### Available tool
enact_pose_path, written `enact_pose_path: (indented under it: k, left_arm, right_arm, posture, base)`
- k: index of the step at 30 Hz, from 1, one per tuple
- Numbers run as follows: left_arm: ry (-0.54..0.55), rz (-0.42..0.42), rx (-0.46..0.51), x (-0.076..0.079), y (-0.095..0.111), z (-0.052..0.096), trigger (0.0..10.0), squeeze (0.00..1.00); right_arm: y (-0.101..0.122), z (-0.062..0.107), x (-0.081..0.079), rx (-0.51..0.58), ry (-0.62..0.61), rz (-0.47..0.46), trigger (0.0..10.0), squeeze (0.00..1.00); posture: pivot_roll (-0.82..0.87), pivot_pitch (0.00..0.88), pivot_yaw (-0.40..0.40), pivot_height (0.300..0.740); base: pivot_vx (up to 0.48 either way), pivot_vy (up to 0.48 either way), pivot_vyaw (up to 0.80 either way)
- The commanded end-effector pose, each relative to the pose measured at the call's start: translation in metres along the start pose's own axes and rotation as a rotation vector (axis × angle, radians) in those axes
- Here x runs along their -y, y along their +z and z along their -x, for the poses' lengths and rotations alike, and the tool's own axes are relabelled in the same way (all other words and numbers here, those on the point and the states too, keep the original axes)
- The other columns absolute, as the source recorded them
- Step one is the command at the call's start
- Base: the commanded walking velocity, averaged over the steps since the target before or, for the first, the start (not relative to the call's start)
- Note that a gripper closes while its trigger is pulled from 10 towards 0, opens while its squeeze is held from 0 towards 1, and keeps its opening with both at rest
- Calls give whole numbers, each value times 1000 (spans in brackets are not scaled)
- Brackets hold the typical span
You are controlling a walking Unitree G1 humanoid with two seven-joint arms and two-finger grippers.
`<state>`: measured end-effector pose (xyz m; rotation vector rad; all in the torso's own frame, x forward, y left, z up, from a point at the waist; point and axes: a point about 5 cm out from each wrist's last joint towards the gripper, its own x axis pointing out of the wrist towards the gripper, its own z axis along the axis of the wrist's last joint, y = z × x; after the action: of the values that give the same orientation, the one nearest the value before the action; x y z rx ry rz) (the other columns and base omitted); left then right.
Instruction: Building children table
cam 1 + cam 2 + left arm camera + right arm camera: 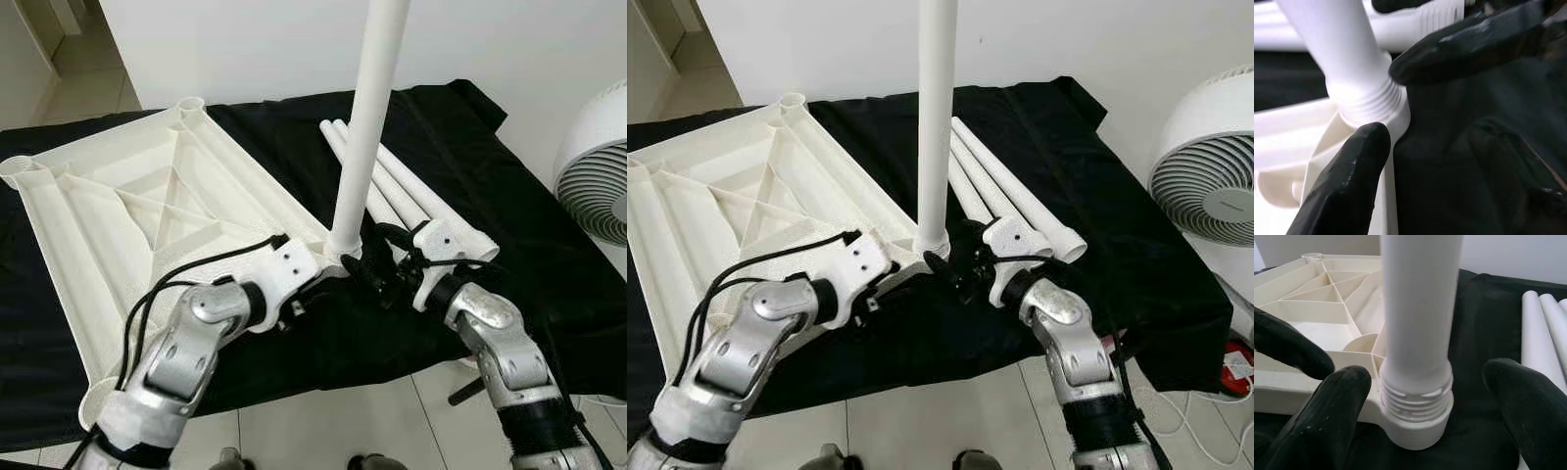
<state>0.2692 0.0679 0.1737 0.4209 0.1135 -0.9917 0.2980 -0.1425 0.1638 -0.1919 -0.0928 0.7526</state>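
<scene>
Right gripper [1422, 396], lower centre of frame: fingers spread either side of the upright leg [367, 127], not touching its threaded base. Left gripper [1396, 103]: fingers apart around the corner socket [1415, 426] holding that leg. Upturned tabletop [137, 215] at left on black cloth [529, 235]. Three spare legs [411, 196] lie right of centre. Fan [598, 176] at right edge.

Likely home, tiled floor [323, 421], fan [1210, 191]

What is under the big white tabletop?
A black cloth lies under the upside-down tabletop and spreads out past its edges. Whatever is beneath that cloth is covered, so it cannot be seen.
</scene>
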Motion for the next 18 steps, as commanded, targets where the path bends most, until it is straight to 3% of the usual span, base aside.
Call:
enact_pose_path:
  k: [1,8,12,18]
  left_arm:
    - [42,19,8,-3,2,1,10000,0]
    - [42,74,96,-2,15,-1,10000,0]
    - [31,123,108,0,16,0,10000,0]
    - [50,131,101,-2,13,9,10000,0]
  right_arm:
    - [-2,-3,2,-11,12,11,10000,0]
    - [-4,-16,7,-17,40,22,10000,0]
    - [-5,-25,9,-20,65,37,10000,0]
    - [-5,-35,11,-25,91,56,10000,0]
  posture:
    - [-85,74,30,740]
    - [-75,76,13,740]
    - [-74,72,11,740]
    - [-64,66,8,740]
  base:
    - [0,0,0]
    - [0,0,0]
    - [0,0,0]
    - [0,0,0]
